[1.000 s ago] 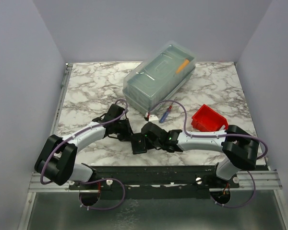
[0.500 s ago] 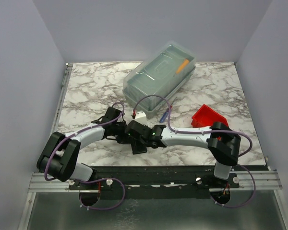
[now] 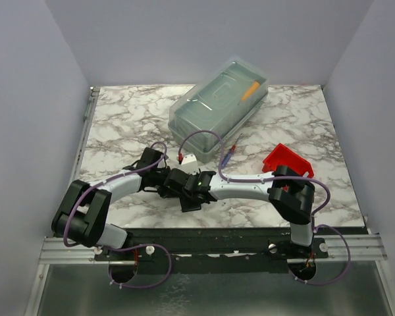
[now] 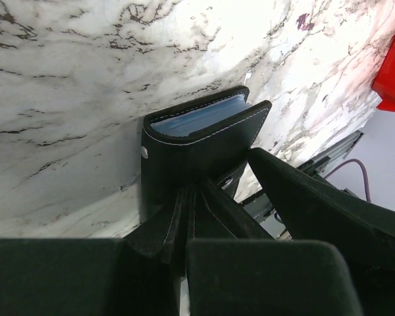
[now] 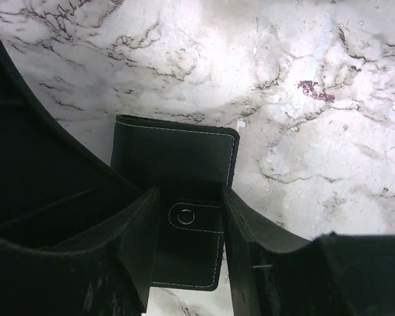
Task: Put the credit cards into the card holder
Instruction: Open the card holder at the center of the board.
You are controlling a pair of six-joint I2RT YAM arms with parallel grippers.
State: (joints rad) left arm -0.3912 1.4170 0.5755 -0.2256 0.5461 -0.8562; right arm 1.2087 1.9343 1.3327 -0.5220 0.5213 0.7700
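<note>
**Marble worktop, near edge: card holder between both claws**

Grey-veined marble worktop (image 3: 118, 131), pale plain walls on three sides. Card holder (image 3: 191, 201) sits close to the near edge, a little left of the middle, with both arms bent in over it.

Left claw (image 4: 187, 207): jaws together, clamped on one end of the card holder (image 4: 197, 148). Pale blue edges of credit cards (image 4: 197, 118) show between its two covers at the opposite end.

Right claw (image 5: 191, 201): jaws apart, one finger on each side of the snap tab (image 5: 184, 215) of the card holder (image 5: 174, 158). Cannot tell whether they touch it.

Clear lidded box (image 3: 217, 102) stands toward the far edge. Red bin (image 3: 286, 163) is nearer the right edge, and the screwdriver (image 3: 227, 155) lies between bin and box.
</note>
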